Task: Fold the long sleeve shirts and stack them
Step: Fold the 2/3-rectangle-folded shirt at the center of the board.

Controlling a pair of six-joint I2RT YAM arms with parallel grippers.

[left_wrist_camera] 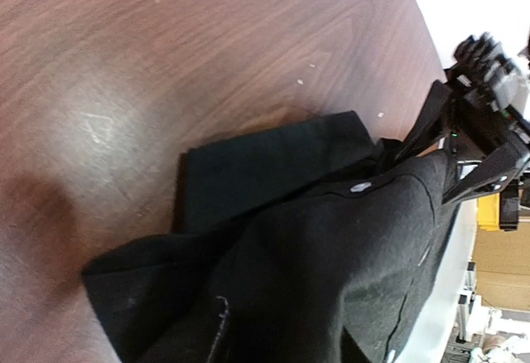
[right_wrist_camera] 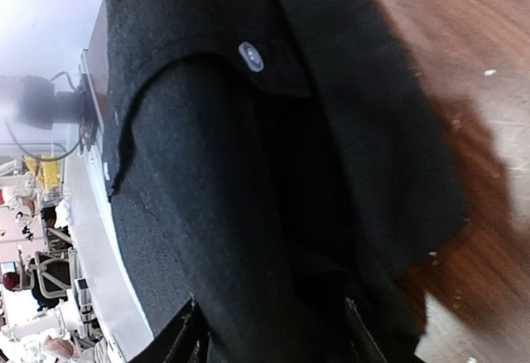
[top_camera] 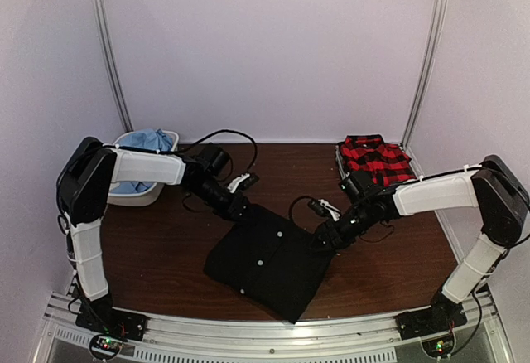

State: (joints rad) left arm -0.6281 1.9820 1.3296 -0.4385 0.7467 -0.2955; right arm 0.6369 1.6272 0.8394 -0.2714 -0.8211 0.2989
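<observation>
The black shirt (top_camera: 269, 259) lies folded into a rough square at the table's middle, small white buttons showing. My left gripper (top_camera: 240, 205) is at its far left corner; in the left wrist view the black cloth (left_wrist_camera: 331, 255) rises over the jaws and hides them. My right gripper (top_camera: 323, 237) is at the shirt's right corner; in the right wrist view (right_wrist_camera: 272, 334) bunched black cloth (right_wrist_camera: 248, 172) fills the space between its fingers. The red-and-black plaid shirt (top_camera: 377, 157) lies folded at the back right. The light blue shirt (top_camera: 142, 143) sits in a bin.
A white bin (top_camera: 141, 200) stands at the back left under my left arm. Black cables (top_camera: 236, 139) loop over the brown table (top_camera: 166, 247) behind the shirt. The right gripper also shows in the left wrist view (left_wrist_camera: 451, 164). Walls close the back and sides.
</observation>
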